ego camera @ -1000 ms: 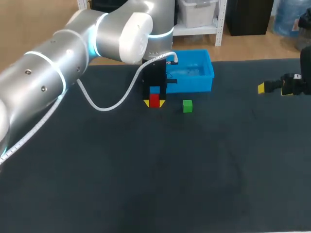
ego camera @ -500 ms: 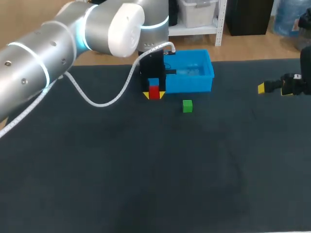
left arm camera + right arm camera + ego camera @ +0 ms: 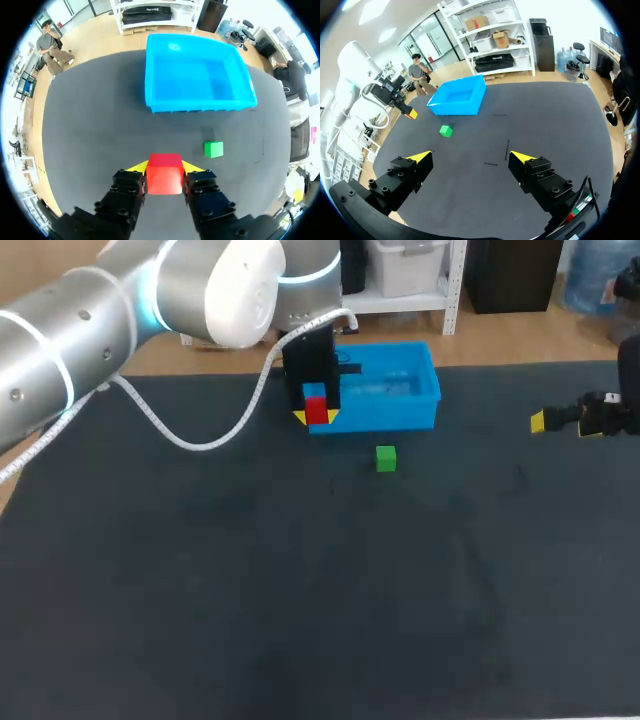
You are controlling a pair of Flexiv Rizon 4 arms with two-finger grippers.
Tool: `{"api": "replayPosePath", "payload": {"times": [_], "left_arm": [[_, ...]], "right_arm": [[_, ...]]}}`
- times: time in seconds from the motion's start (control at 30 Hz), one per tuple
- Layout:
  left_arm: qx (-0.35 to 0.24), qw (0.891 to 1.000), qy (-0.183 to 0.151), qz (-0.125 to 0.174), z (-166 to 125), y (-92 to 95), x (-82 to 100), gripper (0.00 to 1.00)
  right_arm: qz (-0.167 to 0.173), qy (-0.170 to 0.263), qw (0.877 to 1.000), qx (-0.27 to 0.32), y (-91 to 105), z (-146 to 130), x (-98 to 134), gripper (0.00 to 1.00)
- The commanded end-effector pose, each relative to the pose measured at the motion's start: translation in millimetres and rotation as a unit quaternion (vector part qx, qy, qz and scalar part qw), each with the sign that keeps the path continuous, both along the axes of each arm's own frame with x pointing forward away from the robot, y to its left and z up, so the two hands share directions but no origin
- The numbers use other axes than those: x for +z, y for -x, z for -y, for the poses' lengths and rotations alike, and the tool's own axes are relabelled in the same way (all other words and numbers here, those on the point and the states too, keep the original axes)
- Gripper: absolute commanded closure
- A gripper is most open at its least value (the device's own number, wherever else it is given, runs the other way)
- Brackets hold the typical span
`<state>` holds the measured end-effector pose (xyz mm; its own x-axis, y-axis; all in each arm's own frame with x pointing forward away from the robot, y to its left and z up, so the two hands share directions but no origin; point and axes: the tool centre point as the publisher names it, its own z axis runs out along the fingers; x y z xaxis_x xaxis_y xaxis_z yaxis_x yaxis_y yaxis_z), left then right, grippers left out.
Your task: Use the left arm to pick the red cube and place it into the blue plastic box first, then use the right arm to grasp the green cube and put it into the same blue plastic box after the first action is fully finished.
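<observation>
dark table (image 3: 300,620) is seen nearest, with the green cube (image 3: 386,458) sat flat on it, just in front of the blue plastic box (image 3: 400,408) and apart from its front wall. green cube is not touched by either gripper. right gripper (image 3: 470,157) is held over the right side of the table, well apart from the green cube and the box; its fingers are spread wide and nothing is held between them. in the right wrist view the green cube and the box are seen far ahead of it. further back, the left arm (image 3: 90,320) is brought in from the left, with a white cable (image 3: 200,442) looped off it. left gripper (image 3: 164,167) is pointed down at the box's front left corner. red cube (image 3: 164,175) is clamped between both yellow tips, one pressed on each side, so the jaws are closed to cube width. cube is held clear of the table and is not in the box; in the left wrist view it is seen short of the box's near wall, with the green cube ahead and off to one side. box is sat at the far edge of the table, open side up, with nothing seen inside.
</observation>
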<state>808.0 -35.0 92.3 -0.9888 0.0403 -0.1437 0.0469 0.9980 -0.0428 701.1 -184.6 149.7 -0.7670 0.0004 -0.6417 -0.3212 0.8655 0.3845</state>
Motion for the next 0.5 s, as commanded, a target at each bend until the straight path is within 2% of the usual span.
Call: {"api": "replayPosePath", "payload": {"times": [0.03, 0.5], "left_arm": [[-0.002, 1.0, 0.001, 0.012, -1, 2.6, 8.6, 1.0], [-0.02, 0.999, 0.012, 0.034, -3, -17.6, 31.8, 1.0]], "right_arm": [[0.0, 0.0, 1.0, 0.0, 0.5, 0, 0, 0.0], [0.0, 0.0, 1.0, 0.0, 0.5, 0, 0, 0.0]]}}
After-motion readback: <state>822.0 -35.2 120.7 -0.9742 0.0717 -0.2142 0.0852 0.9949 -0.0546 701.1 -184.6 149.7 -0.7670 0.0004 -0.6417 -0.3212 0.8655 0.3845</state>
